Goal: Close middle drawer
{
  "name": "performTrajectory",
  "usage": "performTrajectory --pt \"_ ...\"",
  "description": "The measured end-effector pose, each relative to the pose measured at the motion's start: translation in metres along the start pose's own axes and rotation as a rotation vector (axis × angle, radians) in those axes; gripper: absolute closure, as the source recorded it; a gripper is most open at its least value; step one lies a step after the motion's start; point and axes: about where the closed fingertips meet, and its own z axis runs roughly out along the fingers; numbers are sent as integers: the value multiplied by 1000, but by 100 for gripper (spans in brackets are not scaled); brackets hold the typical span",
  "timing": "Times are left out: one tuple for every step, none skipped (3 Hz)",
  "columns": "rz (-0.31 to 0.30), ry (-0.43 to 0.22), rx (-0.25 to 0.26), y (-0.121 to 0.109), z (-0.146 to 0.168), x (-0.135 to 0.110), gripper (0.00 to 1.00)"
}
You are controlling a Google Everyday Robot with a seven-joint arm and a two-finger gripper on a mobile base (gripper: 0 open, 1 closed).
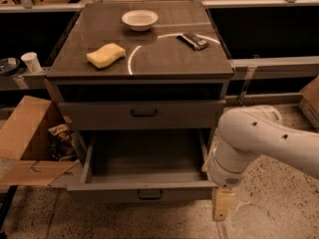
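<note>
the middle drawer (144, 189) stands pulled well out of the grey desk (164, 59), its low front panel and dark handle toward the camera, below the shut top drawer (144, 114). the white arm (259, 138) reaches in from the right, its pincer (223, 205) hanging just beside the drawer's right front corner; it is wide open. a white bowl (139, 19), a yellow sponge (105, 55) and a dark packet (193, 40) sit on the desk. an open cardboard box (22, 133) lies at left.

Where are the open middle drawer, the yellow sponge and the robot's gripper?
middle drawer (104, 193): camera view, left half of its front panel.
sponge (105, 55): camera view, middle of its top face.
gripper (223, 205): camera view, its pale tip, hanging just right of the drawer's front.
</note>
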Motion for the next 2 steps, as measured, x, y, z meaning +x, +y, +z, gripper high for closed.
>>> performTrajectory --pt "-50 -24 -33 -13 56 7 42" --pt "-80 -54 -68 -28 105 10 66"
